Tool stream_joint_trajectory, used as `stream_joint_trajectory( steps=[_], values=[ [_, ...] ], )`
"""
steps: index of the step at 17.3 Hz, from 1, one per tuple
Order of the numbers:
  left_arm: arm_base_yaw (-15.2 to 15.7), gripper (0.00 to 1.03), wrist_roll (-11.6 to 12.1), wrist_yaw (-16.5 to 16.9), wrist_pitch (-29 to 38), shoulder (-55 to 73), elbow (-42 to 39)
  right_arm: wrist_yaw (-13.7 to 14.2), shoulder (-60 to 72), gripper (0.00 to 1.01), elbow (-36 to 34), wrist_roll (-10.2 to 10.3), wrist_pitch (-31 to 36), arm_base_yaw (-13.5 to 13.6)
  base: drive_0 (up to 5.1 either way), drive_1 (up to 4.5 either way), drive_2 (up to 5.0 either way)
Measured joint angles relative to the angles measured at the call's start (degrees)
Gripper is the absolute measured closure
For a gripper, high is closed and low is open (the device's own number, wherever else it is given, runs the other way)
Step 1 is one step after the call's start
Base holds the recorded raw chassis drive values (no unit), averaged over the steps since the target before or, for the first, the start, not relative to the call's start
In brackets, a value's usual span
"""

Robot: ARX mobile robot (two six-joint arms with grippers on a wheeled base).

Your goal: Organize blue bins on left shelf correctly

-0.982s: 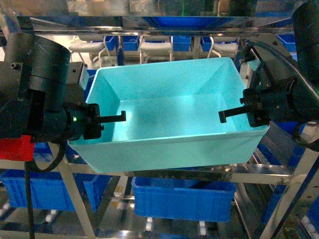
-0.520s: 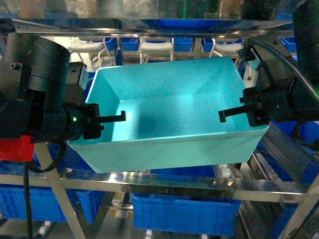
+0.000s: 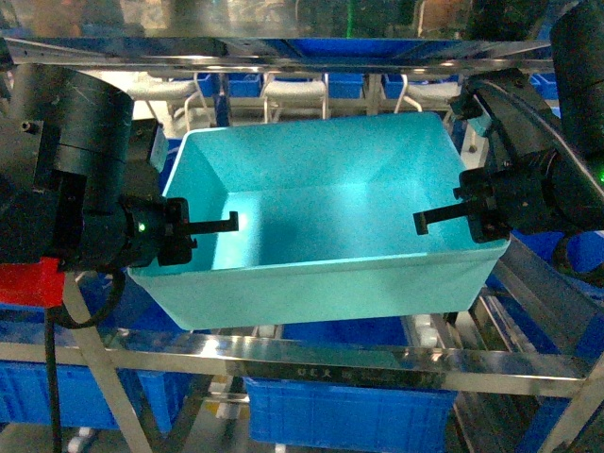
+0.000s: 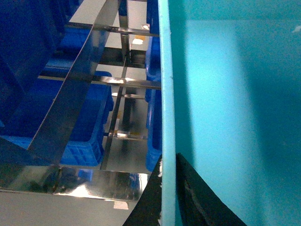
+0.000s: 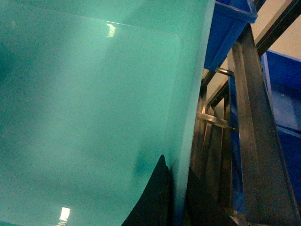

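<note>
The turquoise bin (image 3: 321,222) is hanging in mid-air between the two arms, filling the centre of the head view, its open top facing the camera and its near wall sitting just above the steel front rail (image 3: 311,357) of the shelf ahead (image 3: 528,368). No part of its underside is seen resting on the rack; the bin is tilting slightly, its near left corner lower than the right.

The left gripper (image 3: 193,231) is working at 9 o'clock on the bin, pinching the left rim: one black finger (image 3: 215,225) is reaching inside over the wall while the other is staying outside. The left wrist view is confirming this (the thin cyan wall (image 4: 167,117) is running straight up between two dark fingers (image 4: 202,197) at 6 o'clock).

The right gripper (image 3: 467,212) is doing the same at 3 o'clock, clamping the right rim with one finger (image 3: 439,217) projecting into the tub. In the right wrist view the bin's edge (image 5: 188,108) is passing between two dark finger tips (image 5: 155,197) at the bottom.

Dark blue bins (image 3: 344,415) are sitting on the tier below, at 6 o'clock, and more (image 3: 344,83) are showing behind the tub at 12 o'clock, beneath the upper rail (image 3: 283,49). The shelf's square posts (image 5: 247,122) are standing just beside the bin's right wall.
</note>
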Motion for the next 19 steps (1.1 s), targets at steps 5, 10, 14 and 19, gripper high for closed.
stream_joint_trajectory(
  steps=[5,10,14,19],
  values=[
    [-0.3,0.98,-0.8,0.0,-1.8,6.5,4.6,2.1,5.1,0.99,3.6,-1.7,-1.2,-0.6,0.0,0.0,0.0],
    [-1.0,0.98,-1.0,-0.2,-4.3,11.7,9.4,4.0,8.2,0.99,5.4,-2.8,-2.1,-0.9,0.0,0.0,0.0],
    [-1.2,0.98,-0.9,0.0,-7.3,15.2,12.2,4.1,11.1,0.99,7.4,-2.4,-5.5,-1.5,0.0,0.0,0.0],
    [-1.4,0.98,1.0,-0.9,-8.0,15.2,12.7,1.5,10.7,0.99,8.5,-0.3,-9.1,-1.6,0.0,0.0,0.0]
  ],
)
